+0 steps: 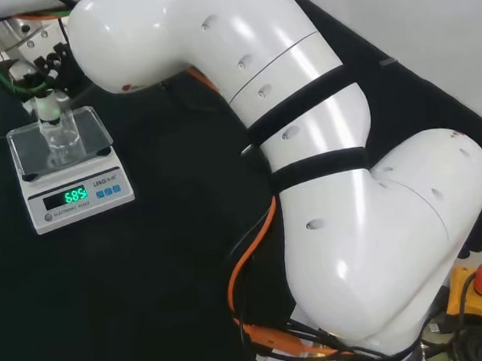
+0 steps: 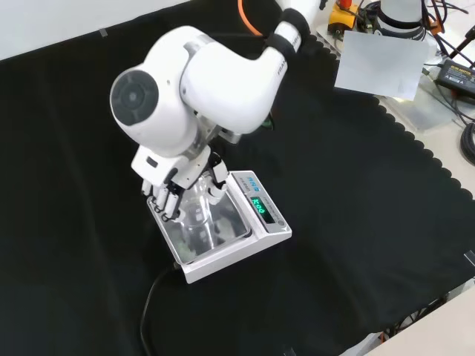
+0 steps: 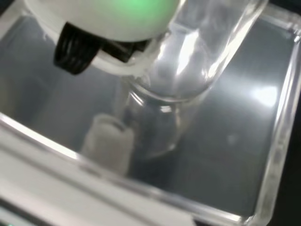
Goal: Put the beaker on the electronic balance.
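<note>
**Clear beaker standing on the balance pan, hand closed around it**

The black cloth [image 1: 151, 309] is covering most of the bench, and the white robot arm [image 1: 347, 221] is reaching across it, its big links taking up the right of the head view. In the front view its rounded link with the grey cap [image 2: 133, 95] is hanging just above the work spot.

The white electronic balance with a shiny square metal pan [image 1: 96, 182] is sitting on the cloth at the left of the head view, its green display lit. A black cable [image 2: 152, 297] is trailing from it toward the near edge in the front view.

The black and white hand [image 2: 174, 189] is coming down over the pan, its fingers [image 2: 215, 191] curling round the small clear glass beaker [image 1: 59, 138]. The beaker is standing upright on the pan, near its middle; the wrist view is showing its base [image 3: 155, 136] resting on the metal.
</note>
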You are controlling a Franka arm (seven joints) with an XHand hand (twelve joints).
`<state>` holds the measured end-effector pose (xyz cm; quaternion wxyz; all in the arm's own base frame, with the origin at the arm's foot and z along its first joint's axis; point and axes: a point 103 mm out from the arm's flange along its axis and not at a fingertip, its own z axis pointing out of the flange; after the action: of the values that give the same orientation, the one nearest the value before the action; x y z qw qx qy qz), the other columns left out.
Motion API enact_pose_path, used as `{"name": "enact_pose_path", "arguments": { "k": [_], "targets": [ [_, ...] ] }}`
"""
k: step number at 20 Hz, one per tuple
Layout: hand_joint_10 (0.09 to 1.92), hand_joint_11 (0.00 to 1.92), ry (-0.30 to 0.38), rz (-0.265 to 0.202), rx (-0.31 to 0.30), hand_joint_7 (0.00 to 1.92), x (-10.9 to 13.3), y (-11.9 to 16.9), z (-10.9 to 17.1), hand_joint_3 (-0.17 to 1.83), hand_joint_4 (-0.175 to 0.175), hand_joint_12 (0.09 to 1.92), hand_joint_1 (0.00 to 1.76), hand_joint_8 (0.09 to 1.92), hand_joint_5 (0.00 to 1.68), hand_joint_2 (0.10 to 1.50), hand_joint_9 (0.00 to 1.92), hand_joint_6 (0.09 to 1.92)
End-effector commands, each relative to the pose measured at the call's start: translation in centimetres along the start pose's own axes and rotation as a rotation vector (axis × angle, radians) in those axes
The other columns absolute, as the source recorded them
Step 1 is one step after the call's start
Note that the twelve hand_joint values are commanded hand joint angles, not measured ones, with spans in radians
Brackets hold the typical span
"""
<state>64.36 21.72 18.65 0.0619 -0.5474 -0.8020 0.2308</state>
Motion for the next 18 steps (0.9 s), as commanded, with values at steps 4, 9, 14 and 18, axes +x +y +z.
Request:
{"name": "enact_pose_path", "arguments": {
  "k": [4,9,14,18],
  "targets": [
    [0.8,0.63,-0.011,-0.044,0.031,0.67,1.6,-0.6,1.1,0.68,0.007,1.32,1.1,1.01,0.56,0.43,0.86,0.95],
    [0.88,0.44,-0.035,-0.061,0.003,0.5,1.5,-1.1,0.4,0.6,-0.008,1.4,1.01,1.03,0.31,0.43,0.67,0.7],
    [0.95,0.02,-0.061,-0.08,-0.006,0.1,1.3,-1.9,-0.2,0.33,0.01,1.32,0.8,0.9,0.06,0.49,0.17,0.11],
    [0.75,0.0,-0.074,-0.081,-0.011,0.0,0.8,-2.9,-1.2,0.17,0.022,0.89,0.71,0.53,0.0,0.54,0.01,0.09]
  ]
}}
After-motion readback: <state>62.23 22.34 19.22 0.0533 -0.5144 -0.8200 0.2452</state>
